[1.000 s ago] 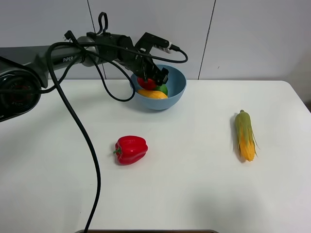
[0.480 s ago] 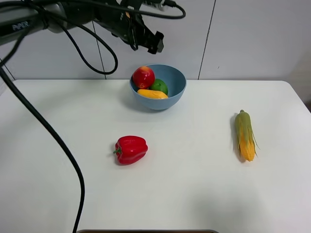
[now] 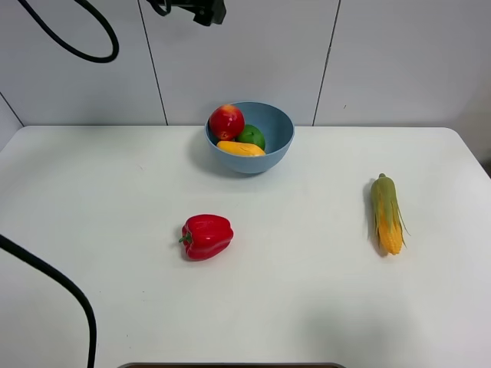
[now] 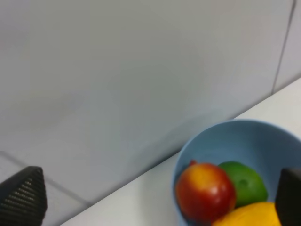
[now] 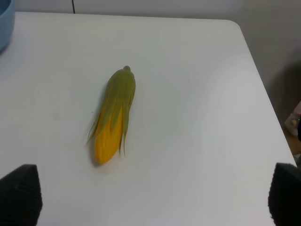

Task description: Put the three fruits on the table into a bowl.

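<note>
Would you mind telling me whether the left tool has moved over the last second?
Yes. The left tool has risen from inside the bowl to the top edge of the exterior view, leaving the apple behind.

A glossy red bell pepper rests on its side; well apart lies a husked corn cob, out in front of the right hand.

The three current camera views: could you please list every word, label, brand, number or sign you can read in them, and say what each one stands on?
None: no readable text shows in any current view.
The round light-blue bowl, the red apple, the green lime, the yellow-orange mango, the glossy red bell pepper, the husked yellow corn cob and the white table carry no markings.
</note>
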You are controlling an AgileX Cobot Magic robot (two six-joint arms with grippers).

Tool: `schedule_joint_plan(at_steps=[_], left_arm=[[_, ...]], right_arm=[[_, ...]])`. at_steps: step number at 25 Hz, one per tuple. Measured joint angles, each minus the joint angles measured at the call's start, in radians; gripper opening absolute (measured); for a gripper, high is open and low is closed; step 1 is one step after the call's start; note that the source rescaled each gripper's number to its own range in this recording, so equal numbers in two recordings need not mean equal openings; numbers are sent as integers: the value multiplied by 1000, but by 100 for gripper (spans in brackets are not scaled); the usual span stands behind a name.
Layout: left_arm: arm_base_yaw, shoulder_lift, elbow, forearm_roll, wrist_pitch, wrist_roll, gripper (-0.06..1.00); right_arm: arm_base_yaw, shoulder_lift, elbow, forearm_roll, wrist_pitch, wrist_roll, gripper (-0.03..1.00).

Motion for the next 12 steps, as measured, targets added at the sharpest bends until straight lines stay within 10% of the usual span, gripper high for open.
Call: schedule_joint_plan(at_steps=[12], left_arm=[[119,-224,0,34,238,-3,98]], right_arm=[[0,0,0,0,0,0,99]])
